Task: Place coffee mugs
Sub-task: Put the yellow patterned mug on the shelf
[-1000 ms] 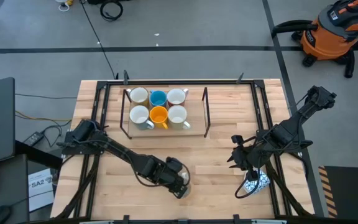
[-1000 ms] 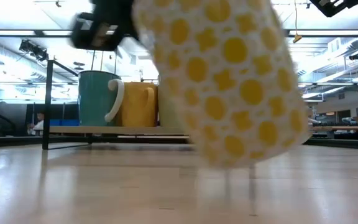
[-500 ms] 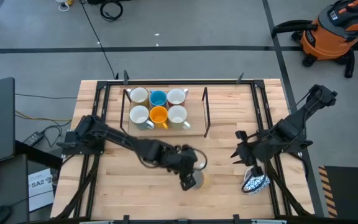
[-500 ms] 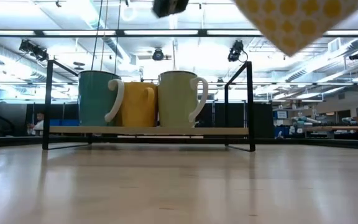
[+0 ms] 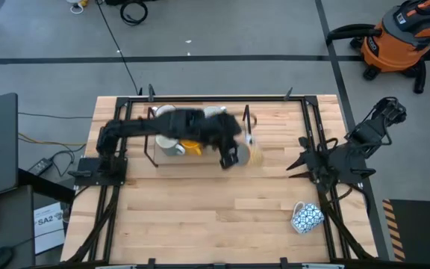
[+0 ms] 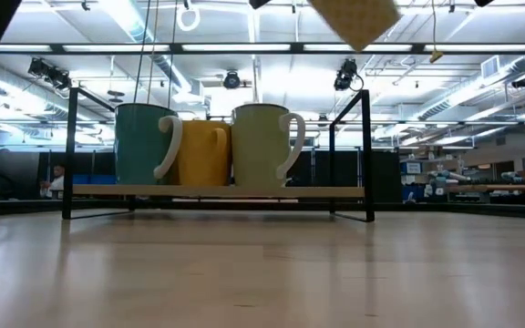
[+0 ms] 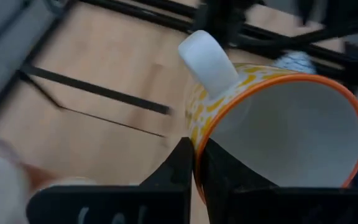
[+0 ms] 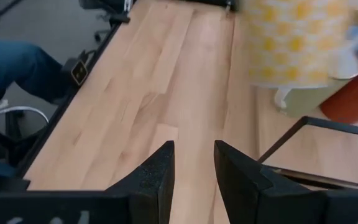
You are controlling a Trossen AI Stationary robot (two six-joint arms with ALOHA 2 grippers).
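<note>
One yellow-dotted mug [image 7: 272,118] held tilted above the table beside the rack's [image 5: 246,134] right end, mouth toward the left wrist camera, white handle on its upper side.

Glossy ceramic, orange rim, white interior. Left gripper [image 7: 194,163] is clamped tight on its rim, arm stretched across the rack. In the rack stand a teal mug [image 6: 139,144], an orange-yellow mug [image 6: 203,153] and a cream mug [image 6: 262,146], upright. A blue-and-white patterned mug [image 5: 307,217] rests on the wooden table [image 5: 200,217] at the right front. Right gripper [image 8: 193,163] is narrowly parted, empty, at the table's right edge.
</note>
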